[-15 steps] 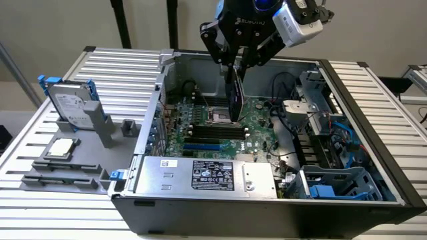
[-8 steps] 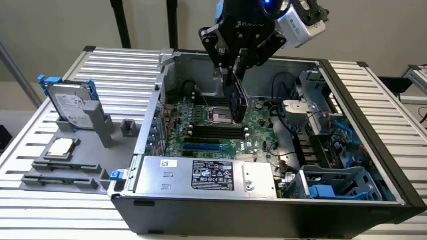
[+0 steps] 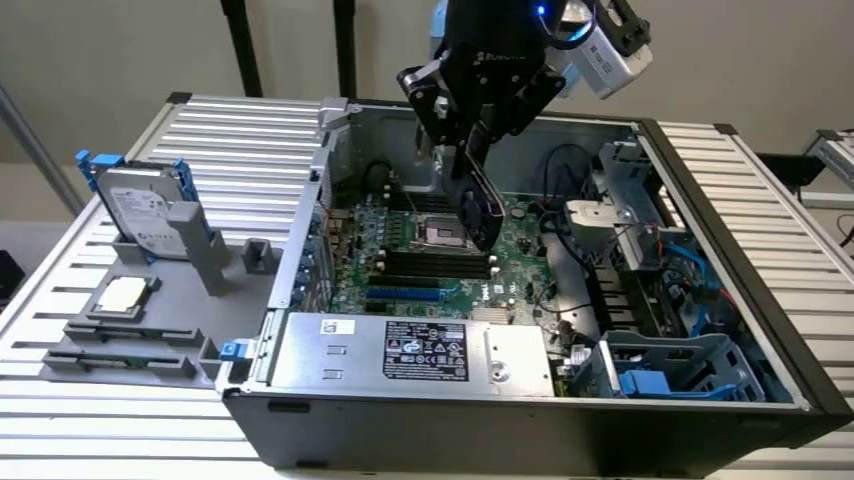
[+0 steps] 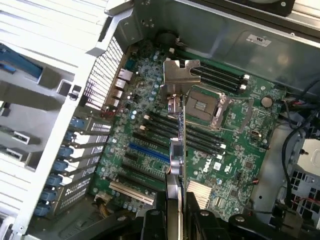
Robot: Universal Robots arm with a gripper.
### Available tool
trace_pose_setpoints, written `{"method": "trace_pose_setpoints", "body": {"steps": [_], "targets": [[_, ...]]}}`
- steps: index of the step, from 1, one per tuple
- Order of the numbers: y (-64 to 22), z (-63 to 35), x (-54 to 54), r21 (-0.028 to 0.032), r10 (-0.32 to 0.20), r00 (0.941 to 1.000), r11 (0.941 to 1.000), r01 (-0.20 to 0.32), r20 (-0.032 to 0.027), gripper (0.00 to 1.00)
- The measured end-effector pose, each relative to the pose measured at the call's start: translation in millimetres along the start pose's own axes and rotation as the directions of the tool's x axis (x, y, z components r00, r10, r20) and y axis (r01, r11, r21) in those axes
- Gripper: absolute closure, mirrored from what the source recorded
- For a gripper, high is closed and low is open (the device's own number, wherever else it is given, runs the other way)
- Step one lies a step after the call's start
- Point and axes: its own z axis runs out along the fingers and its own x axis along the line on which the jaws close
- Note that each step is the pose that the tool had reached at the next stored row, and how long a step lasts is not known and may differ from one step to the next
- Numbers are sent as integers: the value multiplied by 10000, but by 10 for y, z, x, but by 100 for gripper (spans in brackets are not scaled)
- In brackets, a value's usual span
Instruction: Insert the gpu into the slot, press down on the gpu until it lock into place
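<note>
A slatted metal table (image 3: 120,400) carries an open case (image 3: 747,330), its green board (image 3: 350,262) facing up and a silver power supply (image 3: 334,355) at the near edge. The gripper (image 3: 474,135) hangs over the middle of the case, jaws clamped on the gpu (image 3: 481,205), which it holds by its upper edge. The card is held roughly level on edge: its long axis runs from the back of the case toward the front, and in the wrist view it appears edge-on, with the metal bracket (image 4: 181,75) at the far end. It appears to hang over the black memory slots (image 3: 424,262), clear of the board, though the gap under it is hard to judge.

The slot (image 3: 404,296) lies flat on the board, apart from the card, toward the power supply and off to the exterior view's left. Its long axis runs across that view, so card and slot do not line up: one runs back to front, the other left to right.
</note>
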Motion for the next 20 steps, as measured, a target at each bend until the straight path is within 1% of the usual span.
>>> {"method": "trace_pose_setpoints", "body": {"steps": [3, 5, 7, 10, 12, 15, 17, 19, 20], "targets": [[-2, 26, -1, 19, -542, 9985, 9985, 542, -39, 74], [-3, 43, -2, 32, -905, 9959, 9959, 905, -69, 74], [-5, 61, -2, 44, -1267, 9919, 9919, 1268, -98, 74], [-7, 88, -4, 57, -1798, 9836, 9837, 1798, -141, 74], [-8, 106, -4, 66, -2154, 9764, 9765, 2155, -172, 74], [-10, 133, -5, 77, -2685, 9630, 9632, 2687, -219, 74], [-12, 151, -6, 82, -3028, 9527, 9529, 3031, -249, 74], [-13, 168, -6, 87, -3367, 9412, 9414, 3371, -279, 74], [-14, 178, -7, 89, -3549, 9344, 9347, 3553, -296, 74]]}}
